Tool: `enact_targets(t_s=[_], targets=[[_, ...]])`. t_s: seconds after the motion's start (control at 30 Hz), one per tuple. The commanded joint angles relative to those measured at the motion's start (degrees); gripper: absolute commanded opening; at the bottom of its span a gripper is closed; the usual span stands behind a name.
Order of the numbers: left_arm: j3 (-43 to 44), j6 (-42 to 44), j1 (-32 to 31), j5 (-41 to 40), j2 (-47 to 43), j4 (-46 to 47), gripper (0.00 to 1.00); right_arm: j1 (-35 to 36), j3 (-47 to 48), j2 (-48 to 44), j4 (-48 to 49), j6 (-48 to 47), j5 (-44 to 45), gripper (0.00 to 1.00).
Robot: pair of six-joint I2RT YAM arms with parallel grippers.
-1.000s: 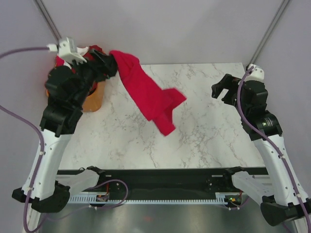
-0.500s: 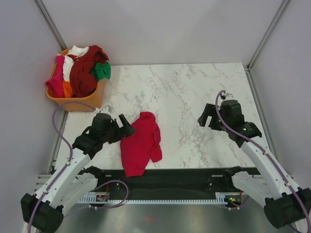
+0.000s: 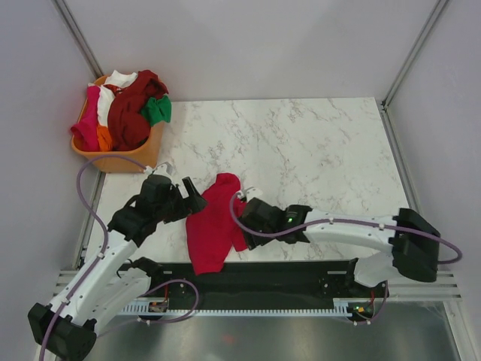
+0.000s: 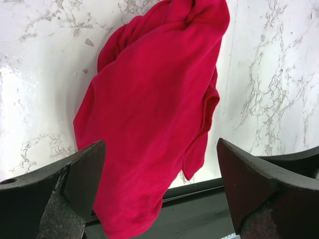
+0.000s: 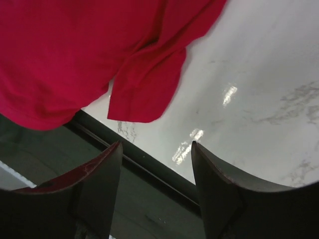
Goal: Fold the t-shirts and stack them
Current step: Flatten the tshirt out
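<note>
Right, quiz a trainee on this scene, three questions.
1. True or false: the crimson t-shirt lies wholly on the marble table.
2. Where are the other t-shirts? A, heaped in the orange basket; B, stacked mid-table; C, under the right arm.
3. Fill in: the left gripper and right gripper both stand ___, holding nothing.
Key: 1 false, its near end overhangs the table edge; 2 A; 3 open.

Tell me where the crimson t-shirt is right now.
In the top view the crimson t-shirt lies crumpled at the near edge of the table, left of centre, between the left hand and right hand, its end overhanging.
</note>
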Motion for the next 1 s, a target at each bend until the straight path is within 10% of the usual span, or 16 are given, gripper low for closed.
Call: enact_targets(t_s=[0.0, 0.73, 0.97], targets=[[2.24, 2.96, -0.1, -1.53, -0.88, -2.12, 1.0, 5.61, 7.52, 7.55, -0.35, 2.61, 8.66, 0.64], [1.71, 2.25, -0.1, -3.02, -3.16, -2.12, 1.0, 9.05, 12.98, 23.82, 3.25, 2.53, 7.81, 0.54], [1.63, 2.17, -0.1, -3.28, -2.99, -2.12, 1.0, 8.96, 12.28, 25.06, 3.69, 2.18, 9.39, 0.19]])
